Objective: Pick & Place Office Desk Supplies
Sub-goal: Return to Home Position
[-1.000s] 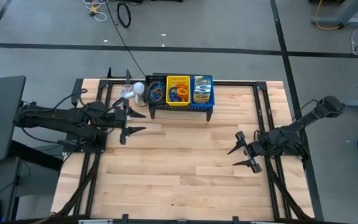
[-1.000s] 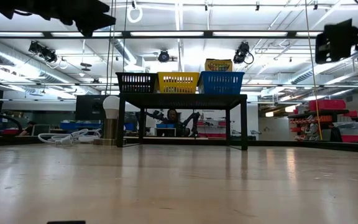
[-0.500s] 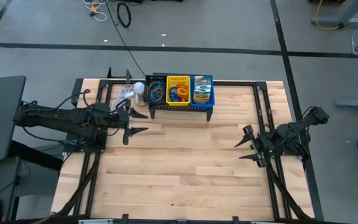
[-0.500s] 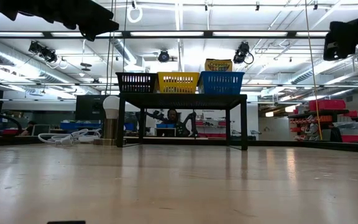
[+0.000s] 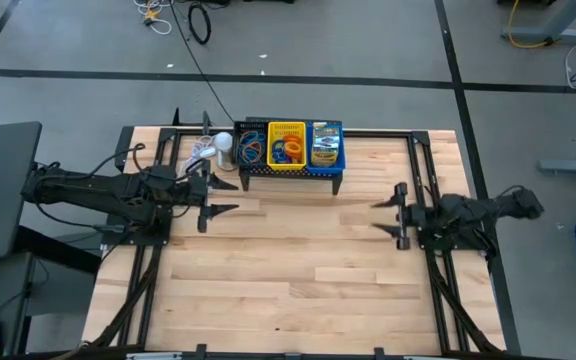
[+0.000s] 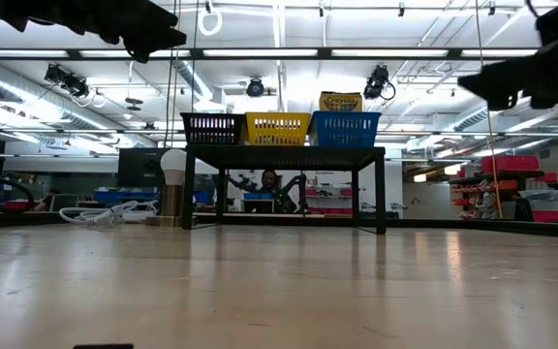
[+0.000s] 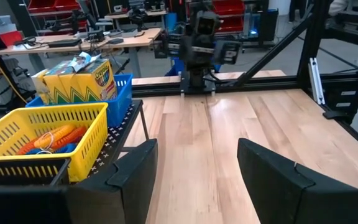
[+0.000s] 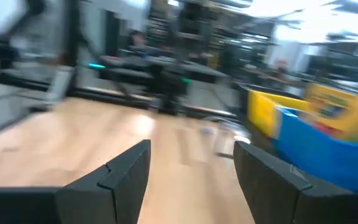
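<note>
Looks all but done: black tray [image 5: 251, 147], yellow tray [image 5: 287, 131] and blue tray [image 5: 340, 146] lined up atop the black mesh stand [image 5: 288, 173] at the bench's [image 5: 298, 280] far edge. Rubber bands [image 5: 288, 152] in the first two, crayon boxes [image 5: 324, 143] in the blue. Left claw [image 5: 230, 197] and right claw [image 5: 378, 215] spread wide, empty, hovering at opposite sides. Only parking left, apparently.

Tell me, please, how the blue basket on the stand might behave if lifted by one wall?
The blue basket has thin mesh walls, so it would probably flex. The crayon boxes stick up above its rim, so it may feel top-heavy and tilt. On the raised stand, a push could slide it off the edge.
</note>
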